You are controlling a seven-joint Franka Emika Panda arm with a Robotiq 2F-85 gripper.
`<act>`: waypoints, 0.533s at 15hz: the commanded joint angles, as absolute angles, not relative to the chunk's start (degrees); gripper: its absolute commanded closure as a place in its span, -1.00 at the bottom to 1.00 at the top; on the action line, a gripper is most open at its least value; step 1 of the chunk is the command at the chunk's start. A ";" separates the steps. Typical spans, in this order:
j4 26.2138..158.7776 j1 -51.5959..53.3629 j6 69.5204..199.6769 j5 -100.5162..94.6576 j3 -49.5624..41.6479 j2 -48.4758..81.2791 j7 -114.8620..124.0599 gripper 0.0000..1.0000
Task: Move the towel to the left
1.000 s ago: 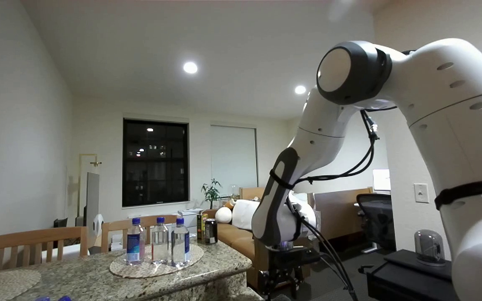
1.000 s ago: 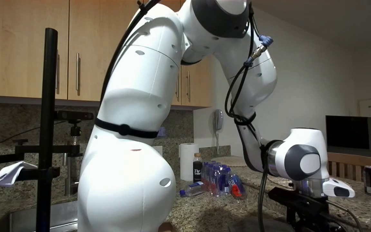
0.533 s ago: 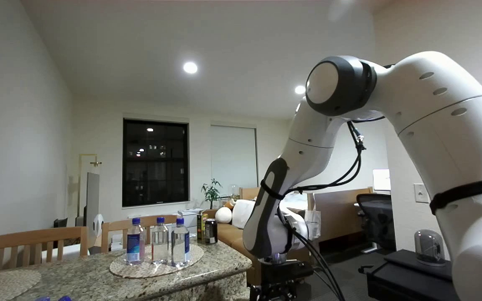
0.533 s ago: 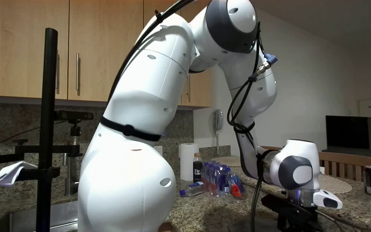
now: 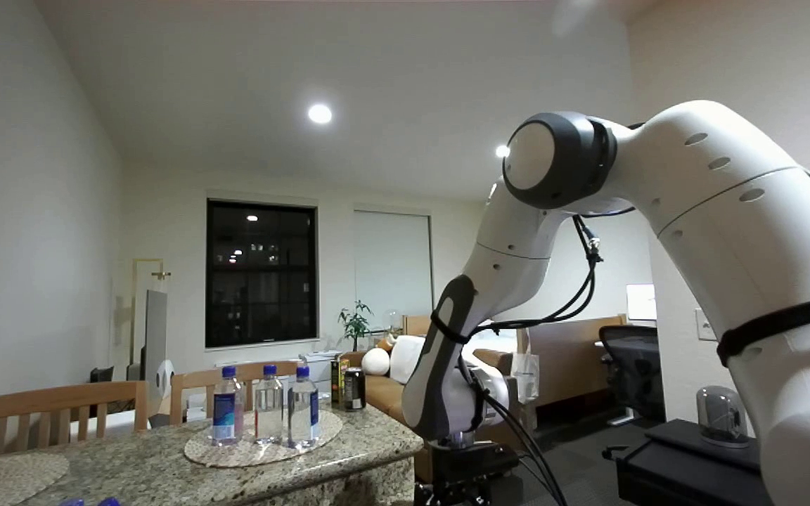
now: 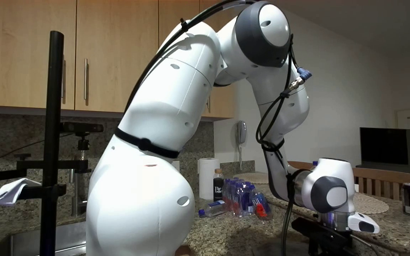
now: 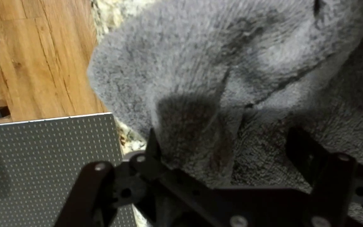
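A fluffy grey towel (image 7: 181, 63) fills most of the wrist view, lying in folds on the stone counter. Part of it also shows low in an exterior view as a grey patch (image 6: 267, 249). My gripper (image 7: 225, 142) stands open above the towel, its fingers wide apart and dark, with cloth visible across the gap. The left finger (image 7: 152, 145) is close to the towel's edge; whether it touches the cloth I cannot tell. In both exterior views the bottom of the picture cuts off the fingertips.
A raised granite counter (image 5: 377, 439) with several bottles (image 5: 268, 411) and a black can (image 5: 354, 388) stands beside the arm. More bottles (image 6: 238, 197) cluster on the lower counter. Past the counter edge lie wooden floor (image 7: 43, 63) and a dotted dark surface (image 7: 43, 164).
The arm has come down, and the gripper sits lower and somewhat further left in both exterior views. Most of that motion came in the earlier half second. Bottles and can have stayed put.
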State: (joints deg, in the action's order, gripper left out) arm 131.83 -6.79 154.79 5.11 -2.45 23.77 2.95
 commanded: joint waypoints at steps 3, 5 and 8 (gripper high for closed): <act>131.28 -5.91 156.67 5.94 -2.98 26.13 4.25 -1.00; 131.31 -5.82 156.68 6.06 -2.94 26.38 4.57 -0.47; 131.37 -5.63 156.76 6.24 -2.83 26.41 5.23 -0.09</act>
